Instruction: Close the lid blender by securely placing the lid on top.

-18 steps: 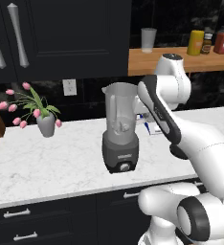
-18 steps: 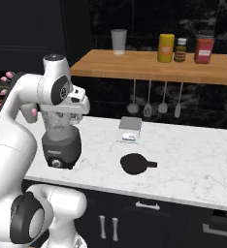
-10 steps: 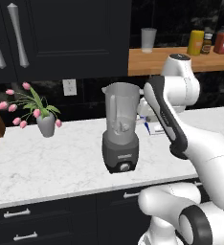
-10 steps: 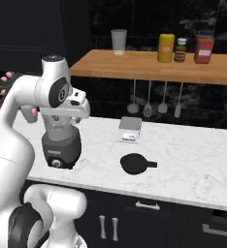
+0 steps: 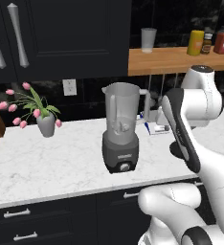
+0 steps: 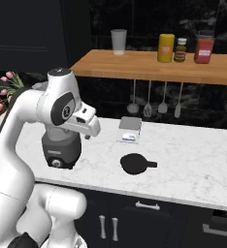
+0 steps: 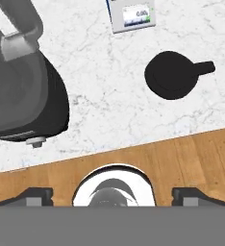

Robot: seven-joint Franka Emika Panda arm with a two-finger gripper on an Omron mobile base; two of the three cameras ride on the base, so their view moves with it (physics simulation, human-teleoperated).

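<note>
Claw [image 7: 113,196] tips wide apart at bottom of hand view, nothing between them. Compared with half a second back: wrist swung toward the right of the left base view, away from the jar; hand lower and further right in the right base view. Reads as the approach leg to the pick, so still the first step, grasp not yet made. Lid [image 7: 171,75] flat on the tabletop [image 7: 114,110], upper right of hand view, not yet centred above the tips; in right base view lid [image 6: 134,163] near frame centre, right of the hand. Matte black disc, flattish, with a short tab sticking out one side; probably easiest pinched across the rim or by the tab. Tabletop white marble look, grey veining, smooth. Blender [image 7: 23,91] at left edge of hand view, well apart from lid; same unit slightly right of centre in left base view [image 5: 121,129]: translucent grey jar, side handle, spout, mouth open, on a dark grey base with round knob. Beyond lid, small flat kitchen scale [image 7: 131,14] with display, top edge of hand view. Furthest back, wooden shelf [image 6: 149,65] with cup and jars.
</note>
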